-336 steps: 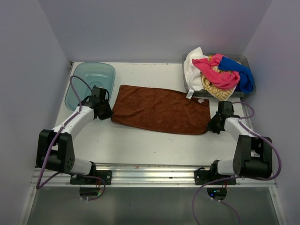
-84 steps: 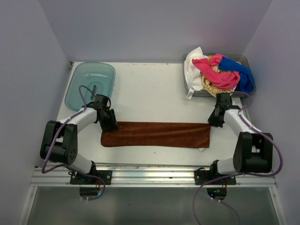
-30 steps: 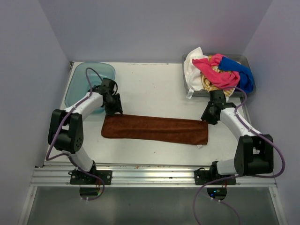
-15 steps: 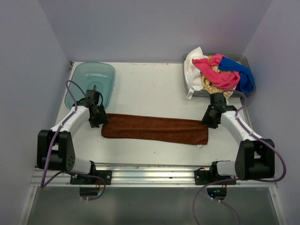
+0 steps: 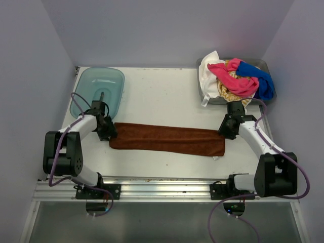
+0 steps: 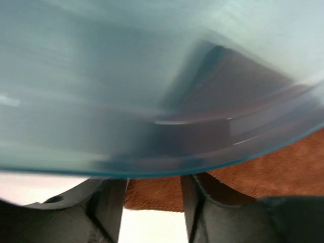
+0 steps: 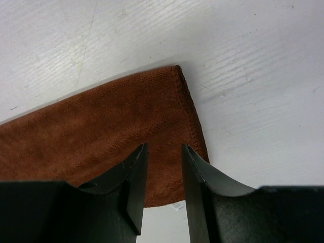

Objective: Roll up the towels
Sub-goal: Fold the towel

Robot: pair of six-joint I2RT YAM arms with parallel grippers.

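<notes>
Jaws narrowly parted at both ends of a flat, unrolled towel

Left gripper and right gripper sit at opposite ends of the rust-brown towel, which lies as a long strip on the table. Neither seems to grip it. No roll is started, and the other towels wait heaped in the grey bin.
</notes>
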